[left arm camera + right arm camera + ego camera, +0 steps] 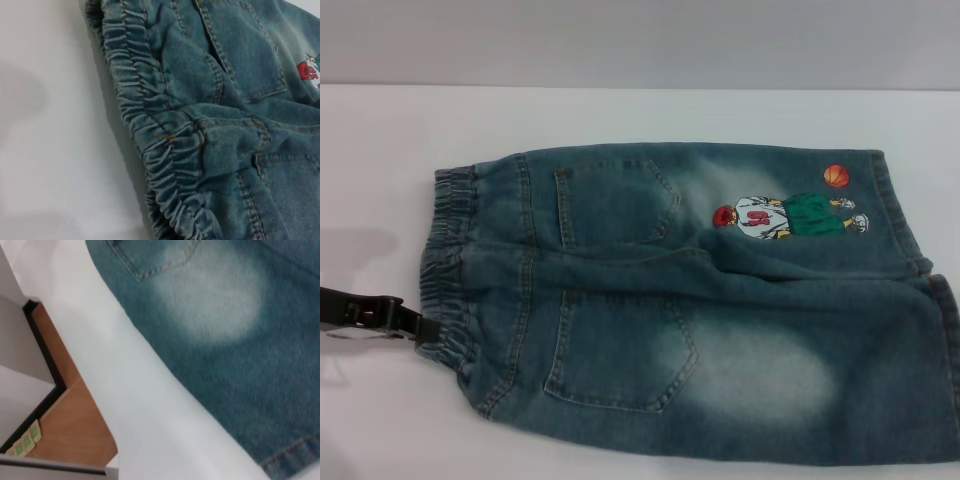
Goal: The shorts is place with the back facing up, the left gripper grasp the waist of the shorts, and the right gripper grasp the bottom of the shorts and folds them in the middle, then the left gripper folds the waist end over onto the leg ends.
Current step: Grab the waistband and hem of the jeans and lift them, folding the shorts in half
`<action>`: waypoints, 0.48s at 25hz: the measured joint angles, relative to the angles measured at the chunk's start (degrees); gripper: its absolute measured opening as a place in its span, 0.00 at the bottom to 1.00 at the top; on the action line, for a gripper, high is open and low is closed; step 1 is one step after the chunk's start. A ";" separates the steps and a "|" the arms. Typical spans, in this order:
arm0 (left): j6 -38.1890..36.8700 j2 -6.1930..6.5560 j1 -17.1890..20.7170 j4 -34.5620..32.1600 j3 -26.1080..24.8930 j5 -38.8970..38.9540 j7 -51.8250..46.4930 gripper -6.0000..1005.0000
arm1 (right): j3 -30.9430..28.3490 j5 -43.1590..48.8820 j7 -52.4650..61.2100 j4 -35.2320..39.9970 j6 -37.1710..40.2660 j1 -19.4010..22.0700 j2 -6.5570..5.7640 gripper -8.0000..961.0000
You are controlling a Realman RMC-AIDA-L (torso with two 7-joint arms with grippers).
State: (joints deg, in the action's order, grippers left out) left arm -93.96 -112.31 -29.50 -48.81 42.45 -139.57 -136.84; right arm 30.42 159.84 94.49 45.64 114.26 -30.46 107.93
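While the shorts (690,300) lie flat, one leg end partly out of view, the left gripper (415,326) touches the waist (445,270), its grip unclear.

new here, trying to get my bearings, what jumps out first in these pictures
The blue denim shorts lie flat, back up, across the white table. A cartoon basketball player and orange ball mark the far leg. The left claw sits at the gathered waist.

The head view looks down on nearly the whole shorts (690,300). Both wrist views sit close: left over the waist (150,115), right over a leg edge.
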 joint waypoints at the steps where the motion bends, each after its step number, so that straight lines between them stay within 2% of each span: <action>1: 0.00 0.00 -0.01 0.01 0.00 -0.01 0.00 0.03 | -0.01 0.45 0.03 0.08 0.03 0.02 -0.05 0.50; 12: 0.12 -0.02 -0.03 0.08 0.00 -0.17 0.00 0.03 | 0.28 1.23 1.22 0.02 -1.98 -0.16 -0.26 0.50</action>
State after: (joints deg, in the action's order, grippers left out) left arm -93.84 -112.33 -29.53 -48.73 42.45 -139.74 -136.84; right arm 30.70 161.07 95.70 45.66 112.28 -30.62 107.66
